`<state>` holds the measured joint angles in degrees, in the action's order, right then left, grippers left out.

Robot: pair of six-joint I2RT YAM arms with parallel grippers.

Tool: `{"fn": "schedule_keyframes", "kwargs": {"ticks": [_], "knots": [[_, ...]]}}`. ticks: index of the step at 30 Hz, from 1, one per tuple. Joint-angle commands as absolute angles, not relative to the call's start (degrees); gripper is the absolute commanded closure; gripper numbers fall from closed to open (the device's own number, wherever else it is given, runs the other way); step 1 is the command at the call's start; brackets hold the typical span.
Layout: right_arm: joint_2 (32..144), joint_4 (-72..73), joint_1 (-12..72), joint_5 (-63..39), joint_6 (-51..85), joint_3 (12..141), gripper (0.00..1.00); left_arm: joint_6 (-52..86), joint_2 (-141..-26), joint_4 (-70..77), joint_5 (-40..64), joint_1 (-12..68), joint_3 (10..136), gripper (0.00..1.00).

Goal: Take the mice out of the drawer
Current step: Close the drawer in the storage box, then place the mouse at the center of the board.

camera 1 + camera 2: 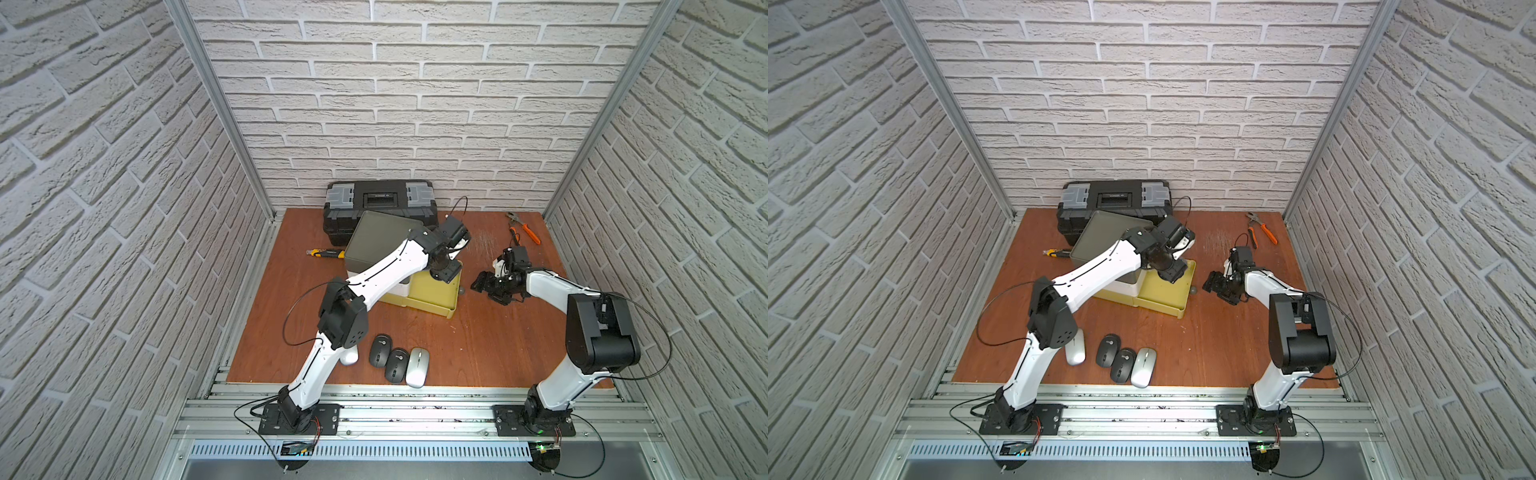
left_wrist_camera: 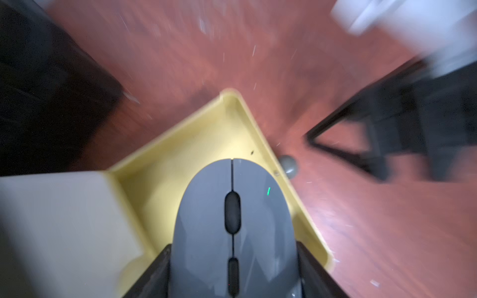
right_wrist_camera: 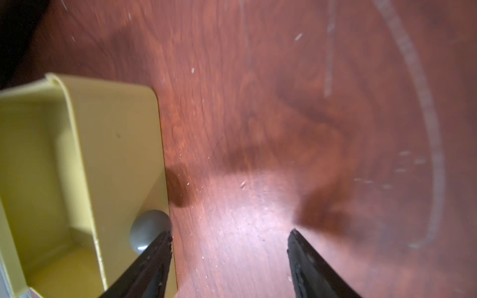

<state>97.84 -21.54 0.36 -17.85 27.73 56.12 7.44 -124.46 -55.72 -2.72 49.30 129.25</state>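
My left gripper (image 2: 233,258) is shut on a dark grey mouse (image 2: 232,227), one black finger (image 2: 154,273) pressing each of its sides. It holds the mouse over the open yellow drawer (image 2: 165,165). In both top views the gripper (image 1: 446,272) (image 1: 1169,270) hides that mouse above the drawer (image 1: 436,301) (image 1: 1165,297). On the table near the front lie two black mice (image 1: 380,350) (image 1: 397,365) and a silver mouse (image 1: 417,366). Another silver mouse (image 1: 1075,351) is partly behind my left arm. My right gripper (image 3: 229,240) (image 1: 482,284) is open and empty beside the drawer's grey knob (image 3: 147,229).
The drawer belongs to a small grey-topped cabinet (image 1: 378,241). A black toolbox (image 1: 380,199) stands behind it against the back wall. A yellow-black utility knife (image 1: 326,252) lies left of the cabinet. Orange-handled pliers (image 1: 525,228) lie at the back right.
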Motion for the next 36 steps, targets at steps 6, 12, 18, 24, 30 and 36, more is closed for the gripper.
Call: {"fn": "schedule_keyframes", "kwargs": {"ticks": [6,12,18,24,30,36], "knots": [[101.8,-17.4,7.0,-19.3,30.5,58.7,0.27,5.6,-109.1,-61.9,-4.7,48.5,128.7,0.64],[106.9,-16.0,12.3,-20.8,32.9,63.9,0.27,7.3,-99.0,-61.9,-10.1,44.9,117.3,0.64],[111.9,-14.9,16.4,-22.4,35.1,70.2,0.27,11.8,-86.7,-59.4,-11.3,41.5,100.0,0.63],[115.1,-15.4,18.3,-23.2,36.0,74.7,0.28,20.6,-77.2,-59.8,-13.8,43.3,85.2,0.64],[115.2,-16.9,19.0,-22.6,35.8,75.9,0.28,35.3,-68.4,-58.2,-14.7,45.0,69.5,0.63],[110.4,-19.7,17.8,-17.9,33.8,72.7,0.28,49.0,-65.4,-61.4,-19.2,47.7,60.0,0.63]]}}
